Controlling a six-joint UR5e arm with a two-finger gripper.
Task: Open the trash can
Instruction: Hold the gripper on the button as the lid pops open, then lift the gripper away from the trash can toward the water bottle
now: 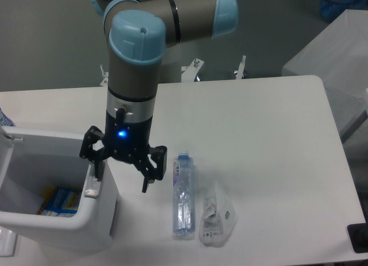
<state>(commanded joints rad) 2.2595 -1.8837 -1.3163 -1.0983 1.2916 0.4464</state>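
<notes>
The white boxy trash can [63, 220] stands at the table's front left. Its top is open and I see a blue-and-white package [58, 201] inside. Its lid [6, 157] appears raised at the far left edge, mostly out of view. A grey strip [92, 185] sits on its right rim. My gripper [122, 178] hangs over that right rim, jaws open. One finger [99, 169] is just above the grey strip, the other finger [146, 182] is outside the bin. It holds nothing.
A clear plastic bottle with a blue cap [183, 196] lies on the white table [247, 122] right of the gripper. A crumpled clear wrapper [217, 215] lies beside it. A grey box [339, 65] stands off the table's right edge.
</notes>
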